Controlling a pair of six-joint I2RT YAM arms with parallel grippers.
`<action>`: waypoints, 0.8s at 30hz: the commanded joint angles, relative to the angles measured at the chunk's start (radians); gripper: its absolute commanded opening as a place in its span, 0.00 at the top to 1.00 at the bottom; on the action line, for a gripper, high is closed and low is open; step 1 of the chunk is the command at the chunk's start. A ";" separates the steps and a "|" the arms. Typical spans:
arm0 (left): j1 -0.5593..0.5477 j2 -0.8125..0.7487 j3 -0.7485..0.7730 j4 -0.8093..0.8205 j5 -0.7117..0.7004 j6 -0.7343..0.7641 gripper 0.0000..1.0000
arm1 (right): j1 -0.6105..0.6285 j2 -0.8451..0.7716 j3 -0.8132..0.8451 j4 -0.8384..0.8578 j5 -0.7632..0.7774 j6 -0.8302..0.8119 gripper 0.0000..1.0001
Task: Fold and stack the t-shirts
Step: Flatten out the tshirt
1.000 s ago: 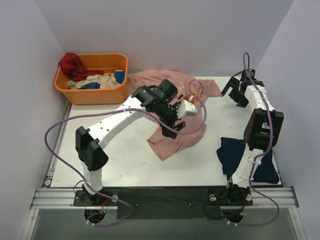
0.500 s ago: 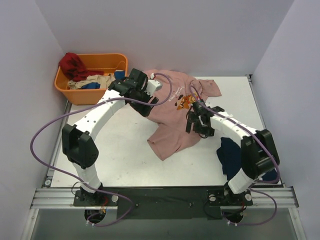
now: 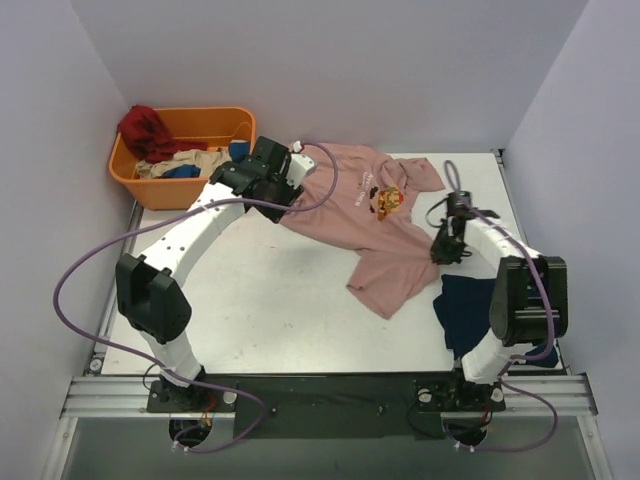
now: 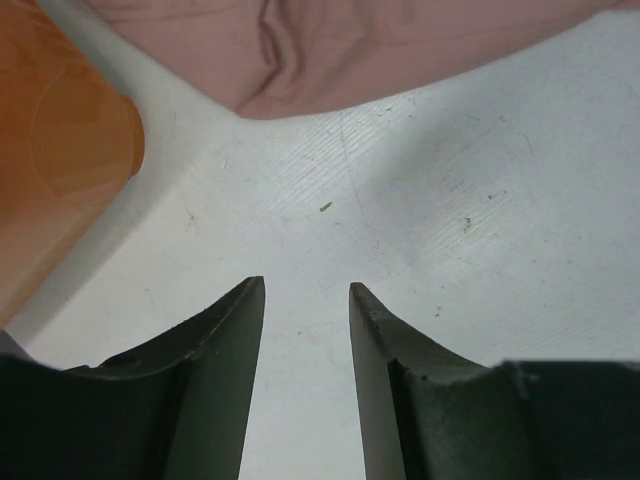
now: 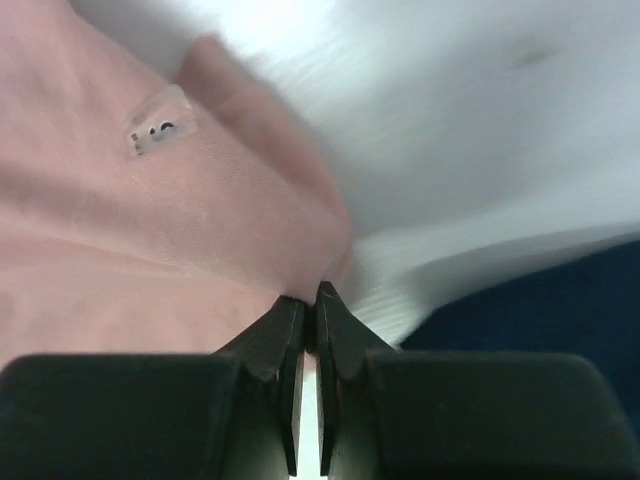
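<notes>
Over at the far left corner sits an orange basket (image 3: 185, 186) heaped with red, beige and blue clothes. Just to the right of it, the left arm reaches across the white table (image 3: 260, 300). The left claw (image 4: 305, 290) hangs well above bare tabletop with its jaws partly spread, a clear gap between them and nothing in it. From its wrist view the edge of the pink cloth lies a little ahead of the fingers (image 4: 225, 335), not touching them, and the basket's wall shows off to one side.

The pink t-shirt (image 3: 350, 225) lies spread at a slant across the middle of the table. Its collar end is at the right, near the right claw, its small character print (image 3: 386, 198) faces up, and a sleeve sticks out towards the near right.

At the shirt's right edge, the right claw (image 5: 310, 297) is pressed almost completely together, only a hairline between the tips. A fold of the pink cloth runs straight into them, so it looks pinched there. A small label (image 5: 160, 125) shows on the cloth nearby.

The navy t-shirt (image 3: 462, 308) lies at the near right of the table, partly under the right arm, just beside the pink one's near sleeve.
</notes>
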 commanded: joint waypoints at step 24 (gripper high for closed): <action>-0.060 0.611 0.355 0.389 -0.225 -0.070 0.57 | 0.022 -0.261 -0.090 -0.223 0.027 -0.025 0.38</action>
